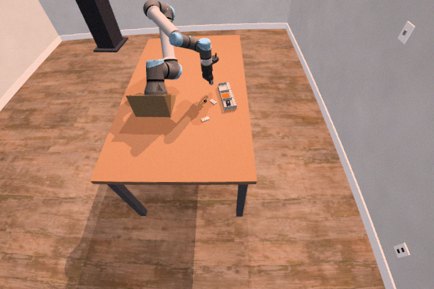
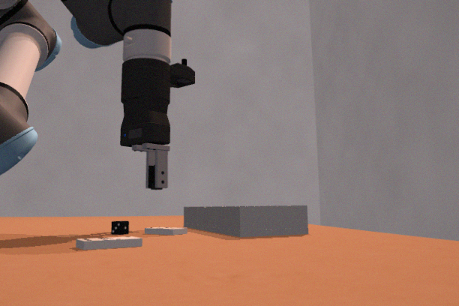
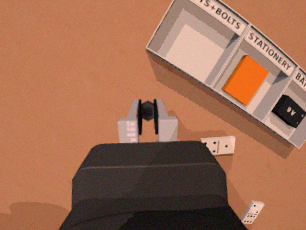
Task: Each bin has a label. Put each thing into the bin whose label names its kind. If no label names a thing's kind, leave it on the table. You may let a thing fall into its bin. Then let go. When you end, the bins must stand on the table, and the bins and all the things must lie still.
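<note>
While a white domino tile (image 2: 109,242) lies nearest on the orange table (image 2: 262,272), a black die (image 2: 120,227) and second tile (image 2: 166,230) sit behind it. Above, the gripper (image 2: 156,185) pinches a small dark disc-shaped part (image 3: 147,111). Farthest, the grey labelled bin tray (image 2: 262,221) waits; releasing short would likely drop the part outside it.

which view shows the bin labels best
The wrist view. It looks down on the bin, so STATIONERY reads plainly; NUTS+BOLTS and a third label are cut off at the frame edge. The exterior view shows only the bin's plain grey side. The top view shows the compartments, too small to read.
</note>
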Available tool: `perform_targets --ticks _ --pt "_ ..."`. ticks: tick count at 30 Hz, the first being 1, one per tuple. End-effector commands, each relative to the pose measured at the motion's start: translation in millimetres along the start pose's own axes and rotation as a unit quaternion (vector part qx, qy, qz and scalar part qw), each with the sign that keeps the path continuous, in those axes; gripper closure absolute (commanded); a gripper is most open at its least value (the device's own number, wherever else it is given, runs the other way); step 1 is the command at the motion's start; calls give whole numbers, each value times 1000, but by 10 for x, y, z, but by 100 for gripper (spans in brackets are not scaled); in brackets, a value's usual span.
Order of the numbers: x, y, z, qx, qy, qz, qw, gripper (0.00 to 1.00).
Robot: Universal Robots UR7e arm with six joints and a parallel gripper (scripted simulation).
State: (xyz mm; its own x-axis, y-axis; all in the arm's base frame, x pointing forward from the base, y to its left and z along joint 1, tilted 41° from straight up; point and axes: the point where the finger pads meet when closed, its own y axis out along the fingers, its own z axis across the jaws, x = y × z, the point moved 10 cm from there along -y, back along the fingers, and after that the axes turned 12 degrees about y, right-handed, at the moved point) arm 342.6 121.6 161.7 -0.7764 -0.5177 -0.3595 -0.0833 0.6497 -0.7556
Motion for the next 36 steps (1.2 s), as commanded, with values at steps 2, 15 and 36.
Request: perform_targets --ticks 2,15,36 --pt "-1 66 2 0 0 0 1000 66" --pt "-530 67 260 1 -158 1 987 66" --pt "-772 67 373 4 -425 0 905 66"
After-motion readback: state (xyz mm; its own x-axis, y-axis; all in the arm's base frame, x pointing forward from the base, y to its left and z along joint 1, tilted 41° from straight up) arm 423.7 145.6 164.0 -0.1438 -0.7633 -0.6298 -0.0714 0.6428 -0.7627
